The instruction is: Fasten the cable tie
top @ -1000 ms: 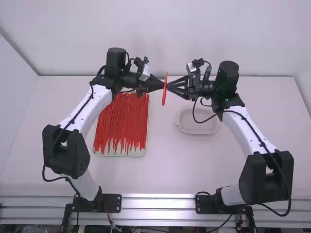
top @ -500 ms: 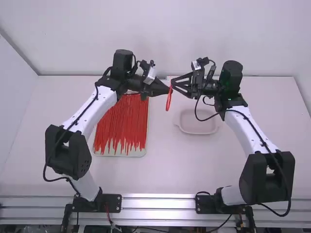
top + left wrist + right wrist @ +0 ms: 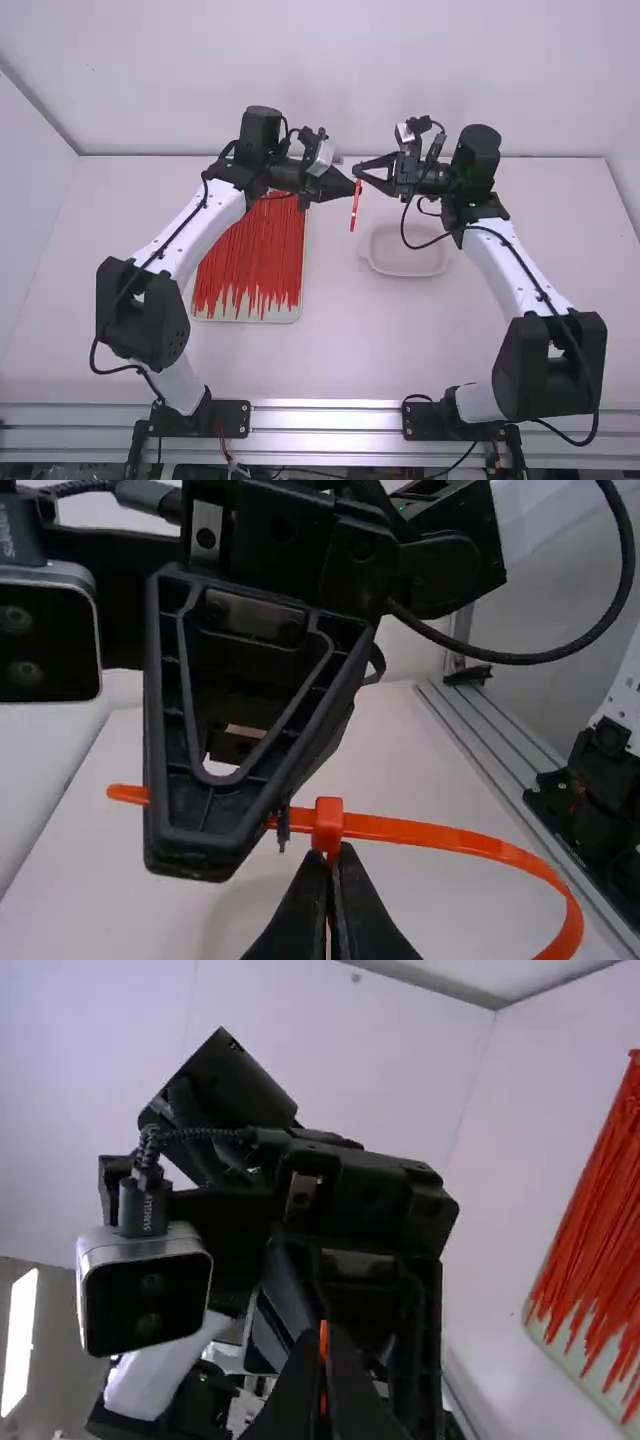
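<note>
The red cable tie point(image 3: 354, 208) hangs looped in the air, off the white dish point(image 3: 405, 262) toward its pile-of-ties side. The left gripper point(image 3: 327, 858) pinches the tie's square head between closed fingers. The right gripper point(image 3: 322, 1345), also raised, is clamped on the strap. A pile of red ties point(image 3: 250, 255) lies on a board point(image 3: 297, 312) beside the dish.

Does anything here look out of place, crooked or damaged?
Nothing stands out. Both the left end effector and the right end effector hold the cable tie above the table; the spare ties lie tidy on their board.
</note>
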Controlling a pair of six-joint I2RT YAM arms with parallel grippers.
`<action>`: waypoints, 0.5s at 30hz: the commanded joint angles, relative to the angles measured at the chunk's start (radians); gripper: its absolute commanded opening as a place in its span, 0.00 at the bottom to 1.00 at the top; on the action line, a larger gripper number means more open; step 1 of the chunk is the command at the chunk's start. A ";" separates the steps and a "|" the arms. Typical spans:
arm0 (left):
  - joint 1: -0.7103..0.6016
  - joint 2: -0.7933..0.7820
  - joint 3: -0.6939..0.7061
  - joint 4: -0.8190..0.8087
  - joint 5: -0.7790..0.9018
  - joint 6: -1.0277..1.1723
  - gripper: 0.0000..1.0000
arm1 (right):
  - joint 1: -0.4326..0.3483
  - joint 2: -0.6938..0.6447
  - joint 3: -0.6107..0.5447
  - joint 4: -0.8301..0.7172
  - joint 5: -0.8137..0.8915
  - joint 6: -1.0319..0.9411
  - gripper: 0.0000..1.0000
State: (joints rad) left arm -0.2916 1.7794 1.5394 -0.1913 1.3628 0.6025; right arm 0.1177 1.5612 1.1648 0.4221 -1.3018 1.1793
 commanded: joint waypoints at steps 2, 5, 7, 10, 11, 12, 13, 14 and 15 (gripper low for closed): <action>-0.002 -0.005 0.004 -0.022 -0.048 -0.011 0.02 | 0.006 -0.001 -0.001 0.027 -0.010 0.011 0.00; -0.002 -0.005 0.004 -0.042 -0.068 -0.002 0.02 | 0.006 -0.002 -0.001 0.027 -0.013 0.010 0.00; -0.002 -0.004 0.003 -0.048 -0.088 -0.005 0.02 | 0.005 -0.002 -0.001 0.043 -0.015 0.018 0.00; -0.003 -0.004 0.002 -0.063 -0.108 0.000 0.02 | 0.008 -0.002 -0.001 0.099 -0.014 0.056 0.00; -0.003 -0.004 -0.003 -0.063 -0.117 -0.001 0.02 | 0.007 -0.002 -0.001 0.140 -0.015 0.083 0.00; -0.003 -0.004 -0.010 -0.061 -0.127 -0.002 0.02 | 0.004 -0.002 -0.001 0.176 -0.015 0.106 0.00; -0.003 -0.004 -0.015 -0.062 -0.127 0.000 0.02 | 0.000 -0.002 -0.001 0.204 -0.016 0.123 0.00; -0.003 -0.004 -0.019 -0.063 -0.126 0.000 0.02 | -0.001 -0.002 -0.001 0.221 -0.018 0.135 0.00; -0.003 -0.004 -0.032 -0.062 -0.126 -0.001 0.02 | -0.002 -0.002 -0.001 0.261 -0.022 0.164 0.00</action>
State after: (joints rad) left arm -0.2916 1.7695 1.5398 -0.2314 1.3075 0.5991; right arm 0.1177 1.5837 1.1366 0.6289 -1.3098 1.2655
